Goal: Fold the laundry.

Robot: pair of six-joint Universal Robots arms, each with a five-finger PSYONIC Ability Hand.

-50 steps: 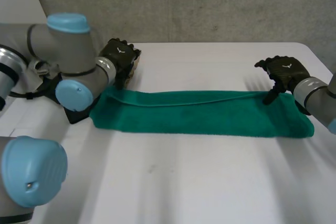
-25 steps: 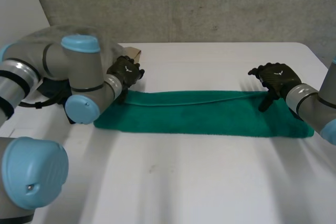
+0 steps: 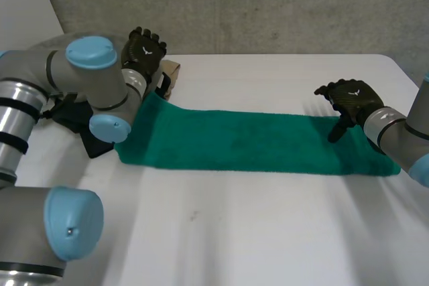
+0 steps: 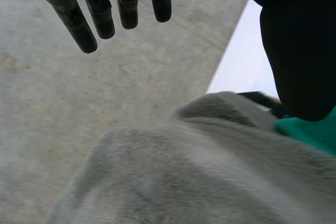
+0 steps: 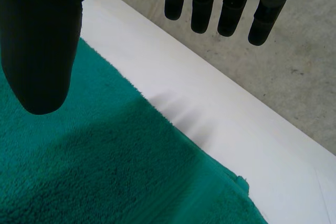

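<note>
While the green towel [image 3: 255, 142] lies in a long strip across the white tabletop [image 3: 268, 226], its far left corner comes up right next to the left hand [image 3: 142, 51]. That hand is spread wide and holds nothing. Over the towel's right end, the right hand [image 3: 350, 97] is spread too, with its thumb apart from its fingers, holding nothing.

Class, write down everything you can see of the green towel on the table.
The green towel is a plush, terry-looking cloth lying as a long band across the white table, from arm to arm. Most of it lies flat; its far left corner rises toward the left hand, whose fingers are straight. The right hand, open, hangs over the far edge near the right end; whether it touches the cloth cannot be told.
</note>
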